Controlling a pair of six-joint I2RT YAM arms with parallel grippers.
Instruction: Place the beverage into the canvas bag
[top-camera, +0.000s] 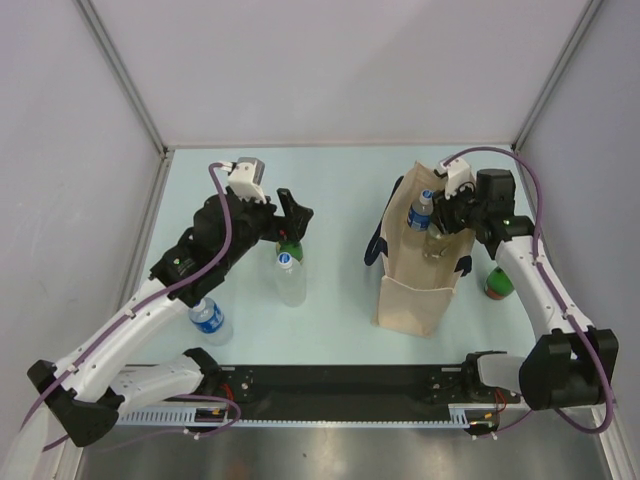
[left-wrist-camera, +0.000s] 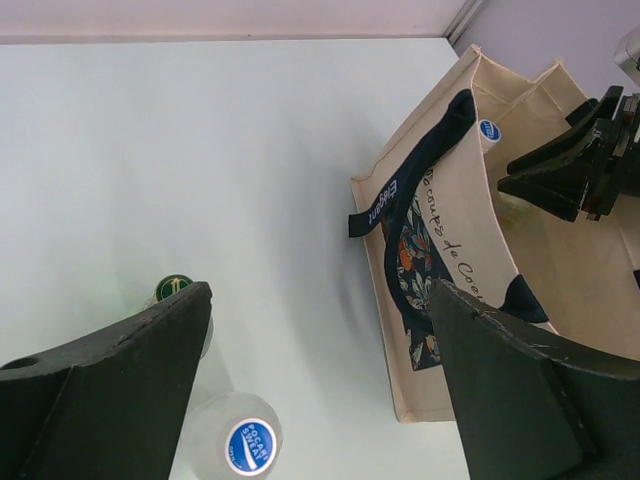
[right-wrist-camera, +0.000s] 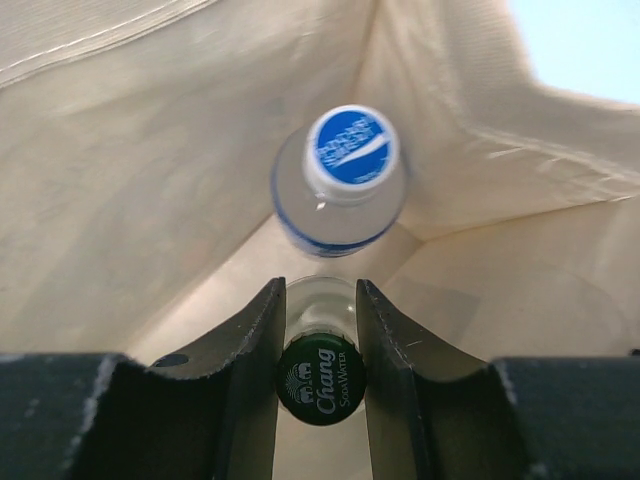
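From above: a pale mint table (top-camera: 340, 200) sits boxed in by plain grey-white walls (top-camera: 330, 70) joined by metal corner strips, with a black rail (top-camera: 350, 385) along the near edge. The canvas bag (top-camera: 420, 285) stands upright right of centre, its navy strap hanging down its left side. The right gripper (top-camera: 443, 222) is down in the bag's open mouth, beside a blue-capped bottle (top-camera: 422, 212) standing inside. The left gripper (top-camera: 292, 222) hangs above a green-capped bottle (top-camera: 289, 247), which stands just behind a Pocari Sweat bottle (top-camera: 290, 280). A blue-labelled bottle (top-camera: 210, 320) stands near the left arm, and a green object (top-camera: 497, 285) sits on the table just right of the bag.

From the left wrist: the dark fingers (left-wrist-camera: 110, 390) are spread wide with nothing between them. The bare, evenly lit tabletop runs back to the wall, and the bag stands off to the right.

From the right wrist: the fingers (right-wrist-camera: 250, 380) are clamped on the neck of a Chang soda-water bottle (right-wrist-camera: 320, 378), held upright inside the bag. Beige canvas walls rise on every side. The blue-capped bottle stands just beyond it.
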